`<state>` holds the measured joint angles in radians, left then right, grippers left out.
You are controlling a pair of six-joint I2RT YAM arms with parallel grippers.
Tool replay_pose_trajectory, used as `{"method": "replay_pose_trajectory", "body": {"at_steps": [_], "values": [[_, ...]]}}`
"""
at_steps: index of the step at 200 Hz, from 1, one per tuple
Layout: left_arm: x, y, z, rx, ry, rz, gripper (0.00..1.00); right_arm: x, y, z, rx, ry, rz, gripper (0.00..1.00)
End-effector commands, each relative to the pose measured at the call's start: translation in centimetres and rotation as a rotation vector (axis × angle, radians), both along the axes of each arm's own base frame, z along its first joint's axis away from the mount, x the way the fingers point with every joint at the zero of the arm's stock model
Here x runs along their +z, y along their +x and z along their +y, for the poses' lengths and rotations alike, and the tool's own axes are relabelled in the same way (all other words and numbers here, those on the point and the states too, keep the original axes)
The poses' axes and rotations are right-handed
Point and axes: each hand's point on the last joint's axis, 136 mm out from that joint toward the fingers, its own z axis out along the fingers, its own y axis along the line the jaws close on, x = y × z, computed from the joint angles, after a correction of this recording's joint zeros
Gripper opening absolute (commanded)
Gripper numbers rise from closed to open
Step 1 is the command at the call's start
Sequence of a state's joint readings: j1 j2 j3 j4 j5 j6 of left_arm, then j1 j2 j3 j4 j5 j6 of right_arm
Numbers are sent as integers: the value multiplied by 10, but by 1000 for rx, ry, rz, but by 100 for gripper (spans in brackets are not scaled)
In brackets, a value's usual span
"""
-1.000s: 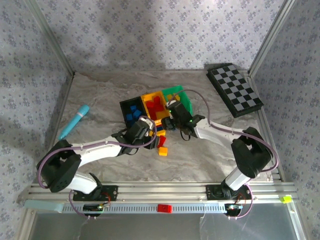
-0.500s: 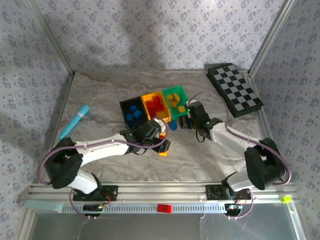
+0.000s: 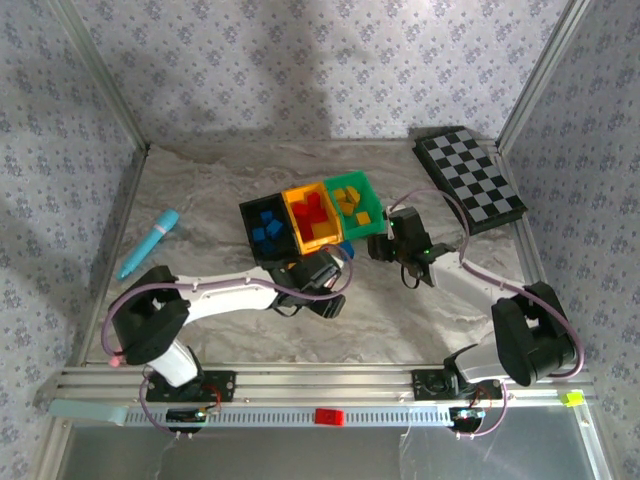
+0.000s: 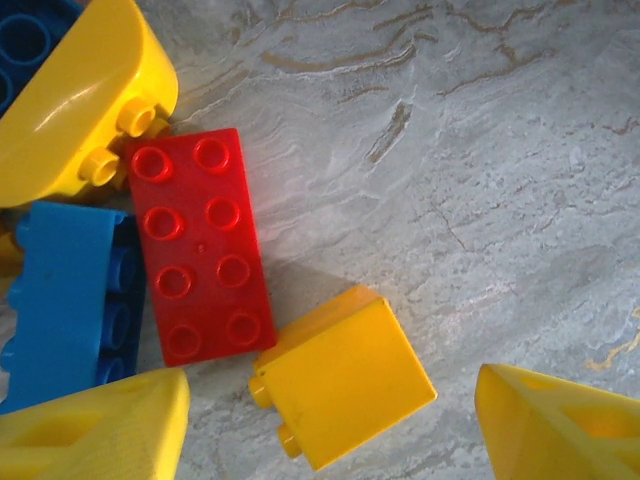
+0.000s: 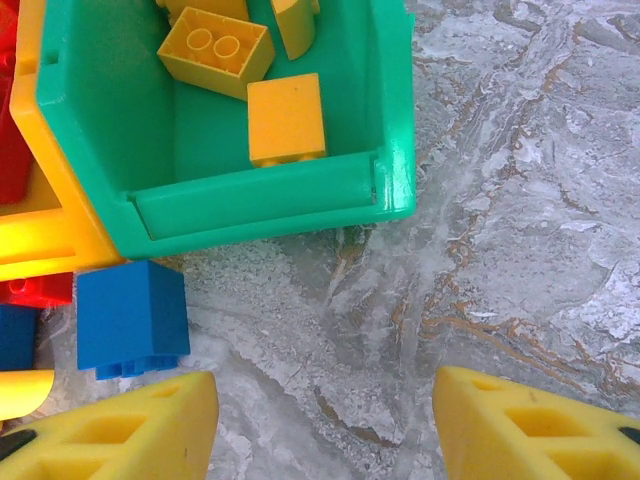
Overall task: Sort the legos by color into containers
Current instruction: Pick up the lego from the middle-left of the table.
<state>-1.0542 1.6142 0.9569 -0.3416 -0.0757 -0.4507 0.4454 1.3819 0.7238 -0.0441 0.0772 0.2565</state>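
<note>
Left wrist: red lego (image 4: 200,245), eight studs.

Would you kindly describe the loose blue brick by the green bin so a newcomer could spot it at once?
On the table, the green bin ends the row on the right. Just outside its near corner, beside the yellow bin, lies a squarish blue brick. Its neighbours inside the green bin are yellow bricks.
</note>
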Motion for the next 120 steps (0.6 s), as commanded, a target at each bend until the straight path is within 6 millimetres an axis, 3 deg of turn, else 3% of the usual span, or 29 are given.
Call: {"method": "replay_pose_trajectory", "body": {"at_steps": [1,59,120], "values": [[-9,-6,-4,24,34,56,75,-3,1,-1,0,21,0,61],[-18,-8,1,44,98,65,72,-16,1,2,6,45,34,61],[-30,-6,1,60,128,79,64,-16,2,1,3,54,35,61]]}}
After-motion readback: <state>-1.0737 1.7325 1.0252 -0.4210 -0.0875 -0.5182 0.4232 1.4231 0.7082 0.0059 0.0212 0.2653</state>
